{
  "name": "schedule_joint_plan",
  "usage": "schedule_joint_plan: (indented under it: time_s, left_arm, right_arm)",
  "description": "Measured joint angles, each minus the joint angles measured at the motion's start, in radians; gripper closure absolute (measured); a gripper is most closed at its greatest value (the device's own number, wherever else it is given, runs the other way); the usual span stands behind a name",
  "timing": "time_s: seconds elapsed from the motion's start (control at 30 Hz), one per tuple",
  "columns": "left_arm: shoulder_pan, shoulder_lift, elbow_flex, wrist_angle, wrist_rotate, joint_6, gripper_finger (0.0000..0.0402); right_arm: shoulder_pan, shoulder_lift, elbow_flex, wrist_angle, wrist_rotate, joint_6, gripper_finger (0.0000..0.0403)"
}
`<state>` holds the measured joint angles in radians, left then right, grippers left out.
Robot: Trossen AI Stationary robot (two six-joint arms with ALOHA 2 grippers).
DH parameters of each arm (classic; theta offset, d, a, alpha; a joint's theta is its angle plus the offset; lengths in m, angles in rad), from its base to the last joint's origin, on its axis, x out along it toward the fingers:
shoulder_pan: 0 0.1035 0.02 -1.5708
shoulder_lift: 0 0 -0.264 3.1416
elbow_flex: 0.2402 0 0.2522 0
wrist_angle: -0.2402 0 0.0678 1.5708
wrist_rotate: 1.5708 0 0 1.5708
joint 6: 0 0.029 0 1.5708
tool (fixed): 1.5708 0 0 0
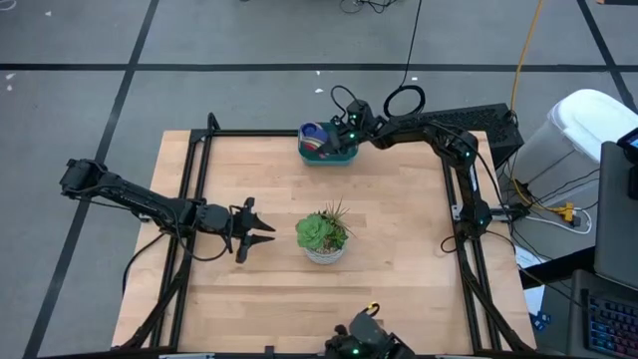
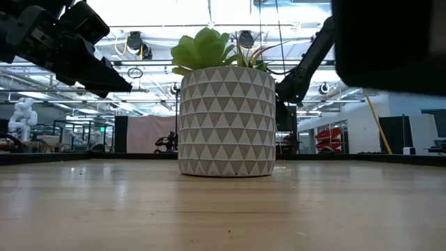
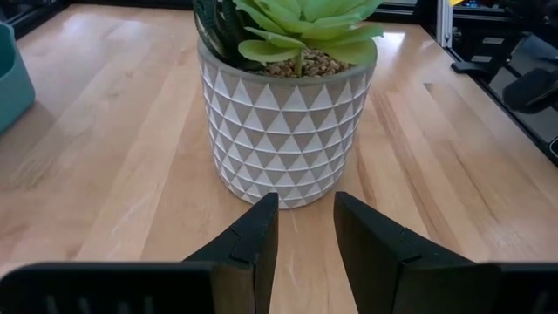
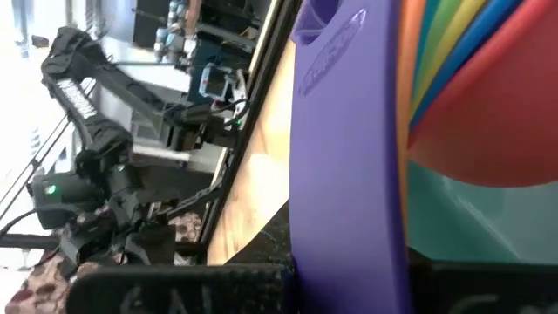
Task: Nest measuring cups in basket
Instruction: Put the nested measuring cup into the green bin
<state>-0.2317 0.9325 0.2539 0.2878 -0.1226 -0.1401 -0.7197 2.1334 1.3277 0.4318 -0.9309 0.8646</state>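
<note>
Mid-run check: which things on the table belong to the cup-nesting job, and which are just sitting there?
Part of the job:
- measuring cups, stacked in the basket
- basket, at the table's far edge
- right gripper, at the basket
- left gripper, open, waiting beside the plant

Just sitting there:
- potted succulent, mid-table

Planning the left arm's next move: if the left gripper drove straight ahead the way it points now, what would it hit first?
Most likely the potted succulent. The left gripper, fingers open, points directly at the white pot with only bare table between them.
</note>
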Motion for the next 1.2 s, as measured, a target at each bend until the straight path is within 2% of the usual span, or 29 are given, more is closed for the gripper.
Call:
schedule_joint_plan:
  time_s: [0.4, 0.67, 0.93, 1.2]
  left_arm:
    - [0.000, 0.000, 0.000, 0.000, 0.001, 0.000, 0.0284]
    - [0.000, 0.000, 0.000, 0.000, 0.002, 0.005, 0.0284]
    - [0.000, 0.000, 0.000, -0.001, 0.002, 0.006, 0.0284]
    - [0.000, 0.000, 0.000, -0.002, 0.002, 0.005, 0.0284]
  right_arm:
    - [-0.001, 0.000, 0.000, -0.139, 0.064, -0.042, 0.0384]
    - [-0.007, -0.003, -0.019, -0.151, 0.067, -0.034, 0.0383]
    - [-0.008, -0.002, -0.070, -0.111, 0.071, 0.019, 0.0317]
    - [-0.008, -0.002, -0.077, -0.021, 0.065, 0.033, 0.0305]
